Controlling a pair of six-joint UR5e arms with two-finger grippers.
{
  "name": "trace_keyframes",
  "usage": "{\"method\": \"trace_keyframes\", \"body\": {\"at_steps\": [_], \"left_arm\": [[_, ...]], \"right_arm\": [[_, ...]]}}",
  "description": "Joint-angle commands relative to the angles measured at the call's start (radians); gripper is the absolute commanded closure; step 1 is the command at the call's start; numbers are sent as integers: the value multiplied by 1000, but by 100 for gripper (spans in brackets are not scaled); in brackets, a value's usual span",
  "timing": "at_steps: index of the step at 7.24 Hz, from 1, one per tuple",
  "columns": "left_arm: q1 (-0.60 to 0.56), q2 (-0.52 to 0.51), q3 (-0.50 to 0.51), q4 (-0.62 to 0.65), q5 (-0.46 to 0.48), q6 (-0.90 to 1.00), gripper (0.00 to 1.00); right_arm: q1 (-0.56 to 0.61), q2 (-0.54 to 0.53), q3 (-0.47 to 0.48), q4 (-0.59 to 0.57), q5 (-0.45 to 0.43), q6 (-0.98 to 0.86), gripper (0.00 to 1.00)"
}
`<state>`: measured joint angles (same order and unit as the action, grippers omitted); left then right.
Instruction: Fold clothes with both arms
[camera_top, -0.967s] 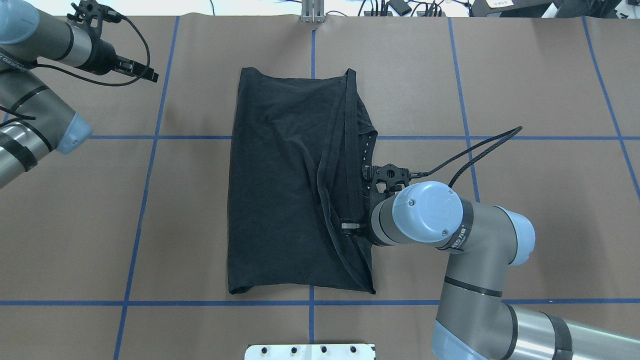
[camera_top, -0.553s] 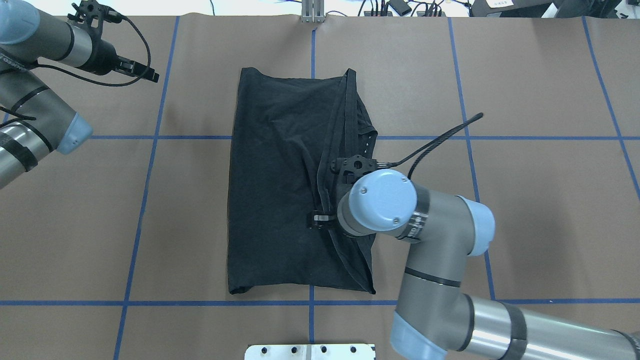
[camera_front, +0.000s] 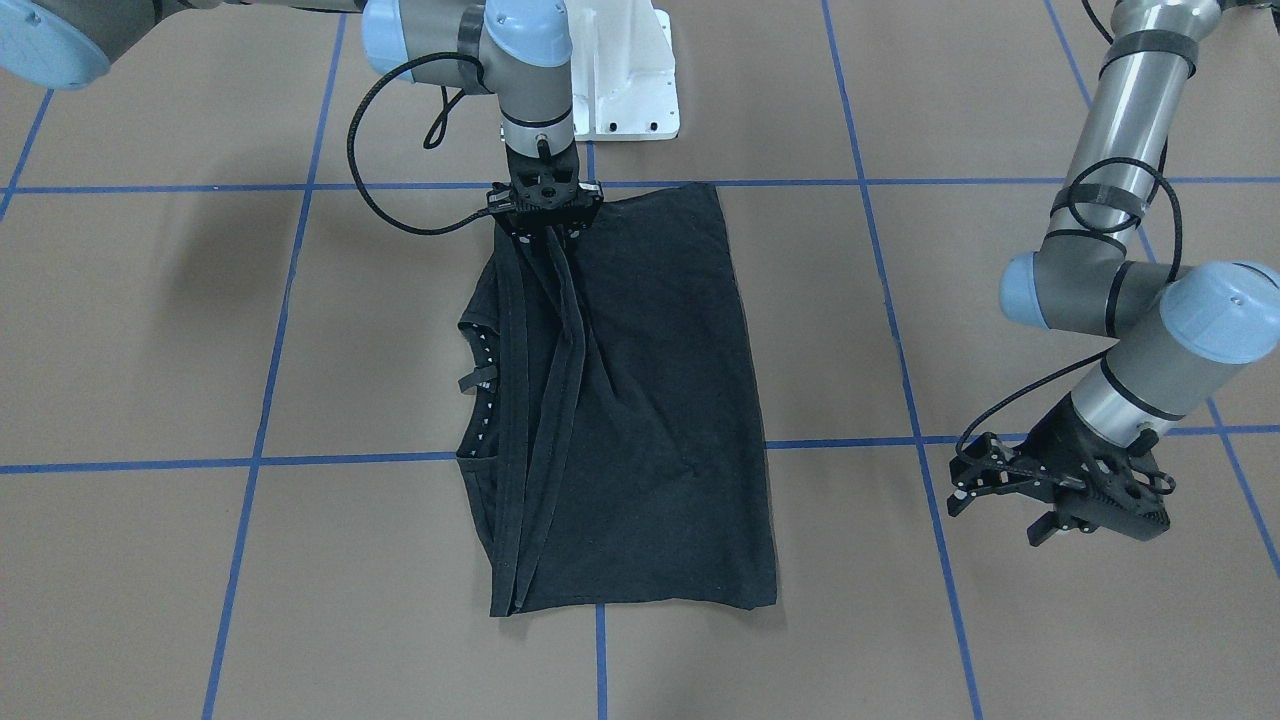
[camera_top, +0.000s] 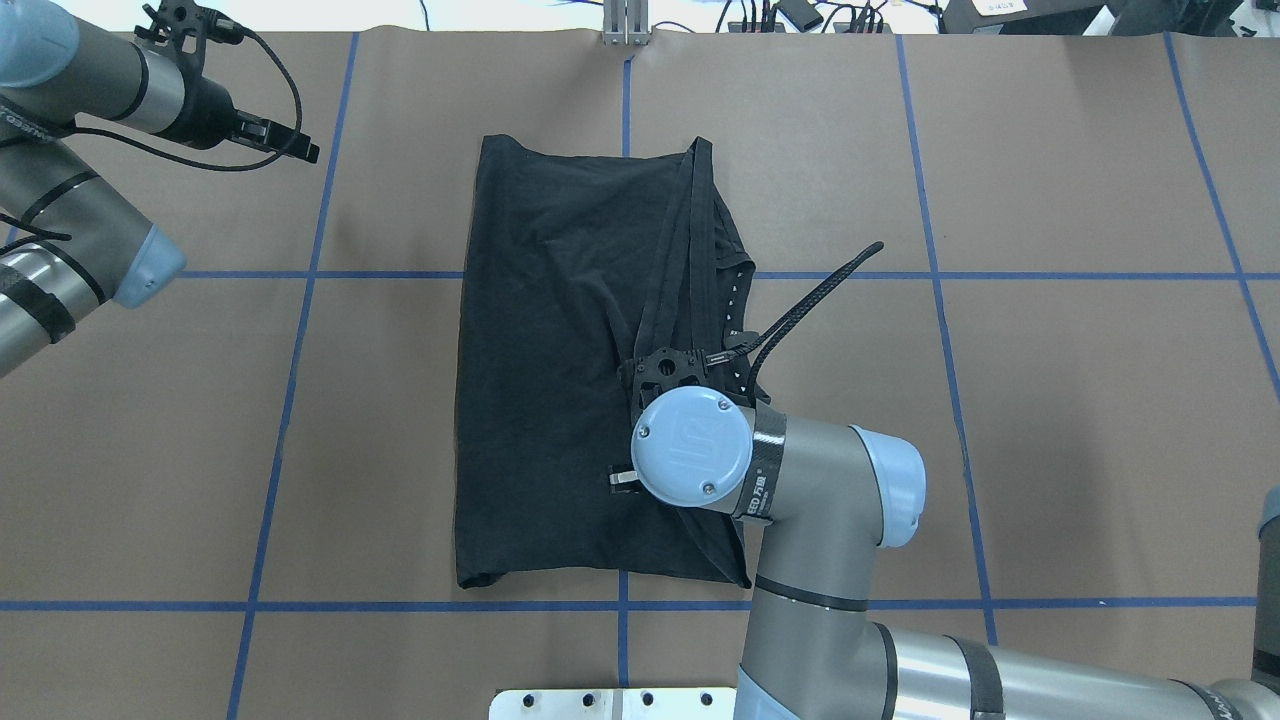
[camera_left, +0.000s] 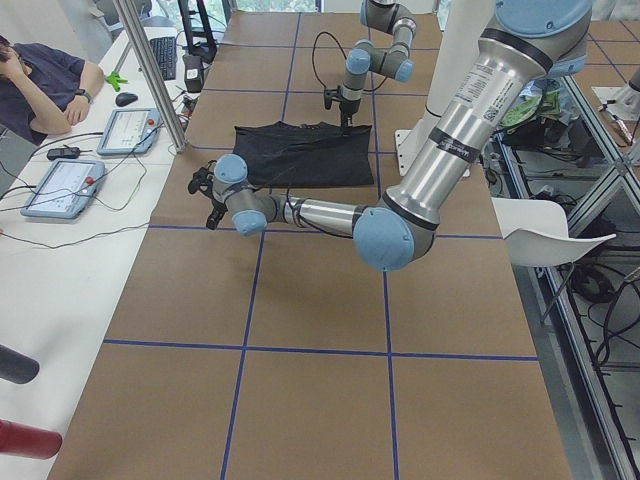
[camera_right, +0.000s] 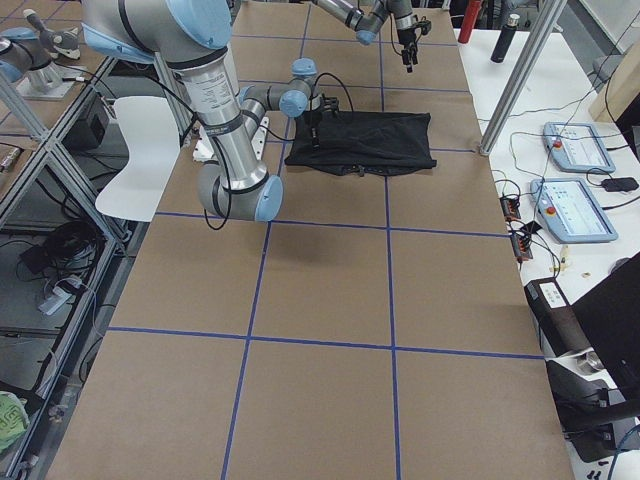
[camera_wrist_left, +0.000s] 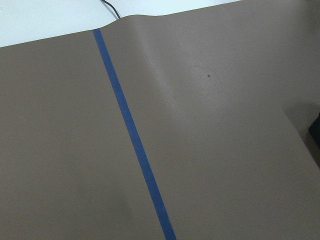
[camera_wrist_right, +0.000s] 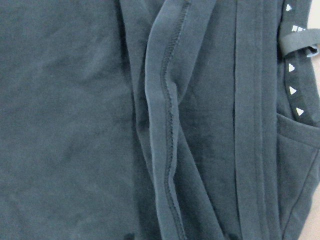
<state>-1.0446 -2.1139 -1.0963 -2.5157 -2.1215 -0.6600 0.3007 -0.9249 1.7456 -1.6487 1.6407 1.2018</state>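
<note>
The black T-shirt (camera_top: 540, 400) lies folded into a tall rectangle in the middle of the table, also seen in the front view (camera_front: 660, 400). Its collar band with small white triangles (camera_wrist_right: 295, 90) shows at the robot's right edge. My right gripper (camera_front: 545, 222) hangs over the shirt's near right part, half open above the long folds. From overhead the wrist hides its fingers. My left gripper (camera_top: 295, 148) hovers open over bare table at the far left, well away from the shirt, and appears again in the front view (camera_front: 1000, 505).
Blue tape lines (camera_top: 300, 300) divide the brown table cover. The white pedestal base (camera_front: 620, 80) stands at the robot's side. A person (camera_left: 40, 80) sits at a side table with control tablets (camera_left: 135, 130). A metal post (camera_left: 150, 70) stands at that table's edge.
My right arm has swung left across the shirt, and the folds have stayed in place. The left arm has stayed almost still.
</note>
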Motion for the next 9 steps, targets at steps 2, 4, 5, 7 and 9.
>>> {"method": "trace_keyframes", "body": {"at_steps": [2, 4, 5, 7, 9], "left_arm": [[0, 0, 1, 0, 0, 0, 0], [0, 0, 1, 0, 0, -1, 0], [2, 0, 1, 0, 0, -1, 0], [0, 0, 3, 0, 0, -1, 0], [0, 0, 3, 0, 0, -1, 0]], "right_arm": [[-37, 3, 11, -57, -36, -24, 56], [-48, 0, 49, -88, -36, -24, 56], [-52, 0, 66, -109, -36, -24, 59], [-55, -3, 66, -109, -38, -24, 72], [-58, -2, 64, -109, -38, -24, 69]]}}
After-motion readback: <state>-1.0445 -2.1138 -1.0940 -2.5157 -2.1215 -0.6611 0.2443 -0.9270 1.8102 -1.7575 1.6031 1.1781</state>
